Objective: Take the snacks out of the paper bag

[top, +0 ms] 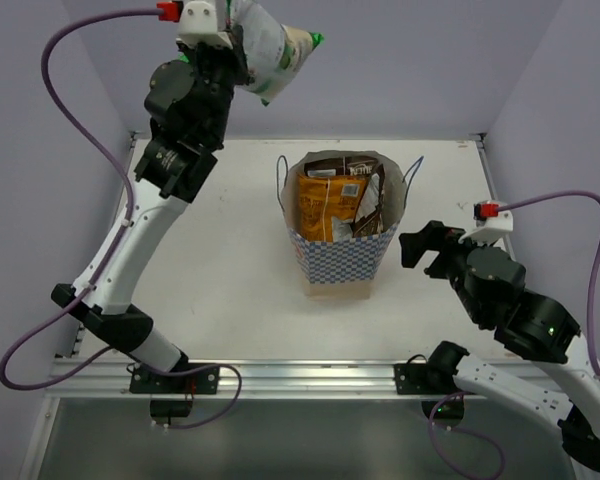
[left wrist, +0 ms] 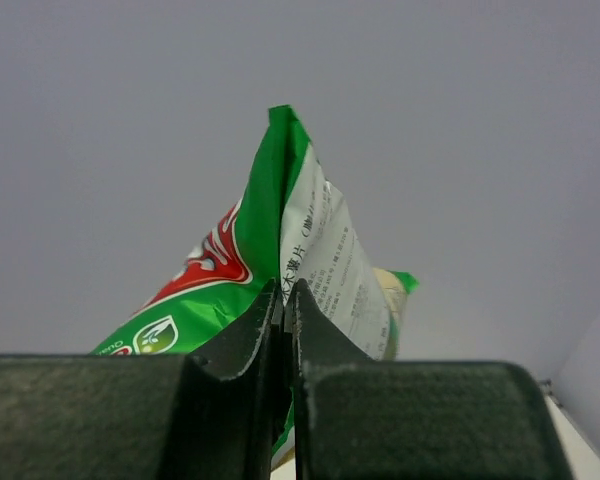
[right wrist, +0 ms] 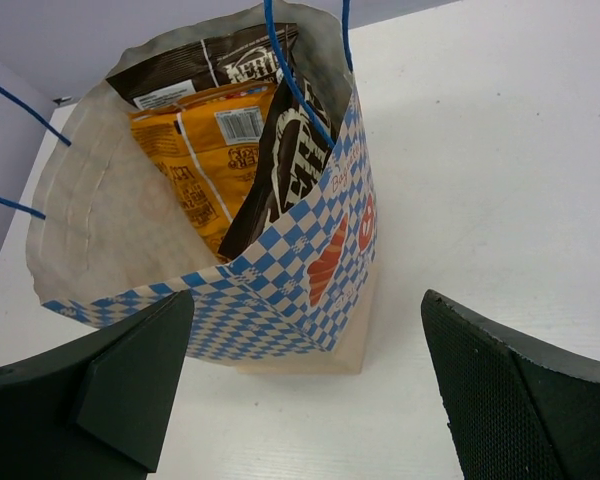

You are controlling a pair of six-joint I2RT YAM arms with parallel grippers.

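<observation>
The blue-and-white checked paper bag [top: 342, 255] stands upright mid-table, and shows close in the right wrist view [right wrist: 280, 290]. Inside it are an orange packet [top: 325, 205] and two dark brown packets [right wrist: 285, 165]. My left gripper [top: 242, 42] is raised high above the table's far left, shut on the edge of the green and white packet [top: 275, 55], which also shows in the left wrist view [left wrist: 230, 280]. My right gripper [top: 420, 250] is open and empty, just right of the bag, well above the table.
The white table [top: 220, 280] is walled by lilac panels on the back and sides. A metal rail [top: 280, 375] runs along the near edge with both arm bases on it.
</observation>
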